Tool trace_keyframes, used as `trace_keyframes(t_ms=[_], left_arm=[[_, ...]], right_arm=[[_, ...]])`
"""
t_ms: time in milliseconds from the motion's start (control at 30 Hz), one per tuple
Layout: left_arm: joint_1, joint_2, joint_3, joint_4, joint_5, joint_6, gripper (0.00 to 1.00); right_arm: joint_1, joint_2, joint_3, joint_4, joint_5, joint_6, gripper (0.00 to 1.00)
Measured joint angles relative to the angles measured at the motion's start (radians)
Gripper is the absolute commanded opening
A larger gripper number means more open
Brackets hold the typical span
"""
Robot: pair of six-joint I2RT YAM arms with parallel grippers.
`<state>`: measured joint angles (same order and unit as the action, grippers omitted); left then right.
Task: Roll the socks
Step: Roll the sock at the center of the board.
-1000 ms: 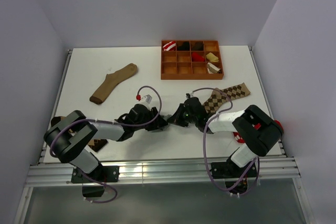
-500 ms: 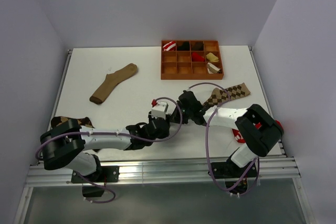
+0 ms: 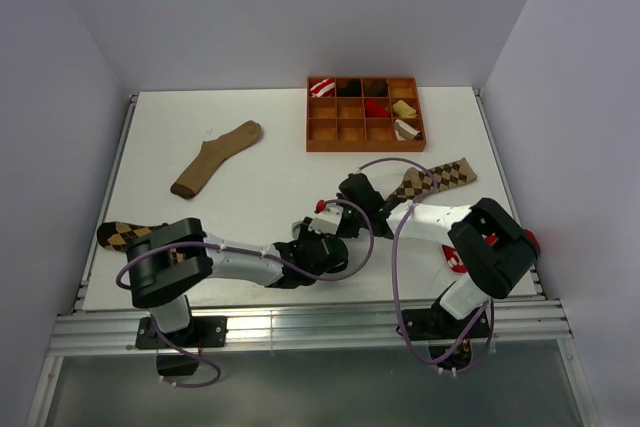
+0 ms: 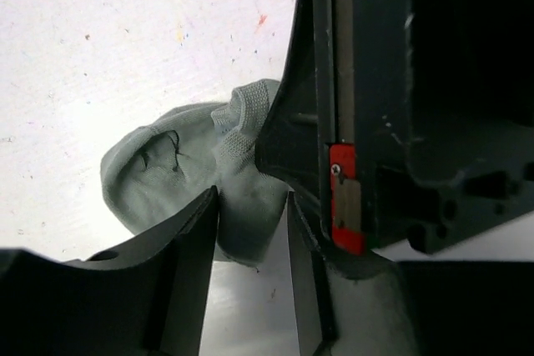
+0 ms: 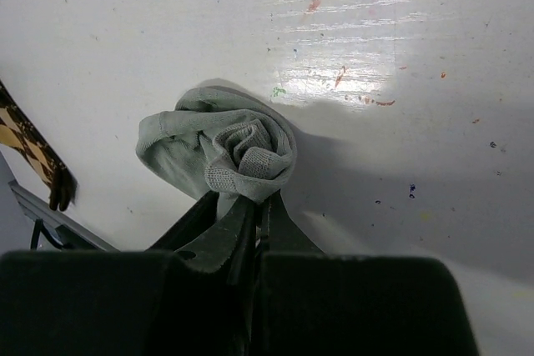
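The small grey sock [image 5: 213,149] lies bunched and partly rolled on the white table [image 3: 250,197]. My right gripper [image 5: 260,202] is shut on its ribbed cuff. My left gripper [image 4: 253,198] comes from the opposite side, and its jaws are closing around the sock's [image 4: 179,172] lower lobe, close beside the right gripper's black body [image 4: 392,122]. In the top view both grippers meet at the table's centre and hide the grey sock. The lighter argyle sock [image 3: 437,178] lies flat at the right. The darker argyle sock [image 3: 125,235] lies at the left edge.
A long tan sock [image 3: 215,159] lies at the back left. A brown compartment tray [image 3: 338,130] holding several rolled socks stands at the back. A red-and-white item [image 3: 455,260] sits under the right arm. Walls enclose the table on three sides.
My left arm has turned its gripper at the grey sock. The right gripper shifted slightly back and right and stayed shut on the sock.
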<state>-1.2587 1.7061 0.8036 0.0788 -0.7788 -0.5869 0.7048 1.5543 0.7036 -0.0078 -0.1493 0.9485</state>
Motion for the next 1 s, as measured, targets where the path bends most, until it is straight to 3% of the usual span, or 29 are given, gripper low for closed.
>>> trace_keyframes(t_ms=[67, 267, 400, 467, 567, 700, 1000], left_arm=[[0.0, 0.031, 0.011, -0.01, -0.009, -0.001, 0.41], [-0.015, 0.09, 0.04, -0.022, -0.048, -0.011, 0.22], [-0.025, 0.107, 0.059, -0.04, -0.075, -0.019, 0.01], [-0.026, 0.107, 0.06, -0.047, -0.08, -0.023, 0.01], [-0.026, 0.106, 0.058, -0.048, -0.079, -0.024, 0.01], [-0.018, 0.07, 0.026, -0.025, -0.034, -0.035, 0.01], [0.122, -0.092, -0.137, 0.113, 0.28, -0.118, 0.01]], right_arm=[[0.0, 0.001, 0.0, 0.0, -0.002, 0.0, 0.0], [0.0, 0.006, 0.0, 0.004, -0.001, 0.0, 0.0], [0.0, 0.007, -0.001, 0.015, -0.003, 0.001, 0.0], [0.0, 0.007, -0.005, 0.028, -0.01, 0.001, 0.02], [0.0, 0.003, -0.026, 0.07, -0.016, 0.006, 0.13], [-0.001, -0.042, -0.087, 0.136, -0.021, 0.021, 0.35], [-0.005, -0.225, -0.217, 0.328, 0.003, 0.059, 0.64]])
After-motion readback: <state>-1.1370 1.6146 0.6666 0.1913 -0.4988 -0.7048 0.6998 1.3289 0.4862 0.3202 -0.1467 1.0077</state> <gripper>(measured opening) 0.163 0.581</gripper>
